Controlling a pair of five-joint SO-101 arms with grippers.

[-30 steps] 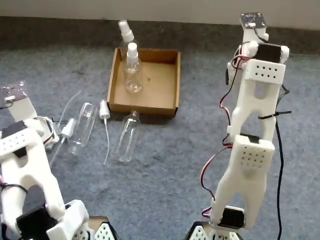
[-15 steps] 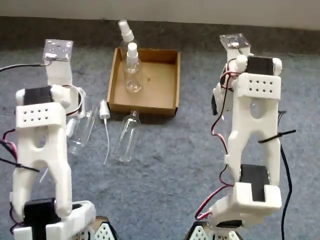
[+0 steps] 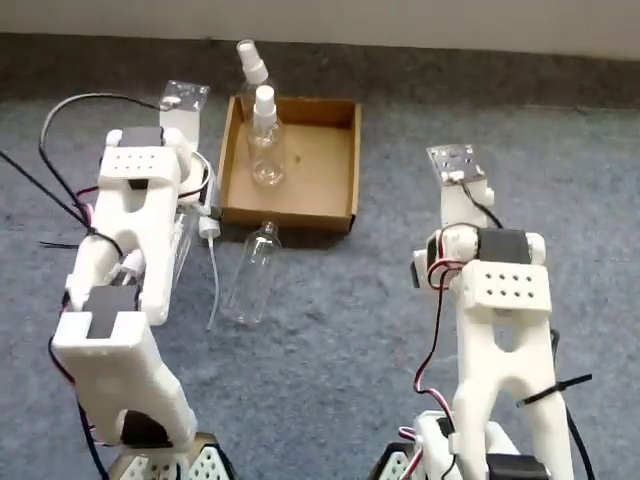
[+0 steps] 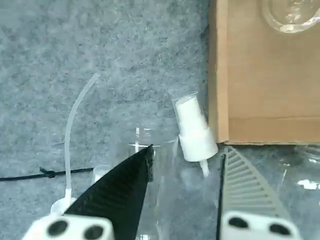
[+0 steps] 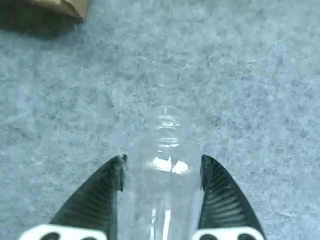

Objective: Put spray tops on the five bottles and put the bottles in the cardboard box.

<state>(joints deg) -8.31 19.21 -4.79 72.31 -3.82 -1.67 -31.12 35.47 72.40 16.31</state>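
Observation:
The cardboard box (image 3: 285,214) lies at the back, with one capped clear bottle (image 3: 265,140) standing in it. A second capped bottle (image 3: 252,64) stands behind it. An uncapped bottle (image 3: 252,272) lies on the carpet before the box. Beside it is a loose spray top (image 3: 208,222) with its tube. My left gripper (image 4: 185,157) is open just above another lying bottle (image 4: 172,200), close to that spray top (image 4: 192,130). My right gripper (image 5: 161,159) is shut on an uncapped clear bottle (image 5: 162,200) held above bare carpet.
Another spray top's thin tube (image 4: 75,125) lies on the carpet left of my left gripper. The box wall (image 4: 220,75) stands right beside the left gripper. Grey carpet spreads between the arms and in front of the box corner (image 5: 65,6).
The left arm has swung forward from the near left to over the bottle beside the box. The right arm has drawn back from the far right toward the near side.

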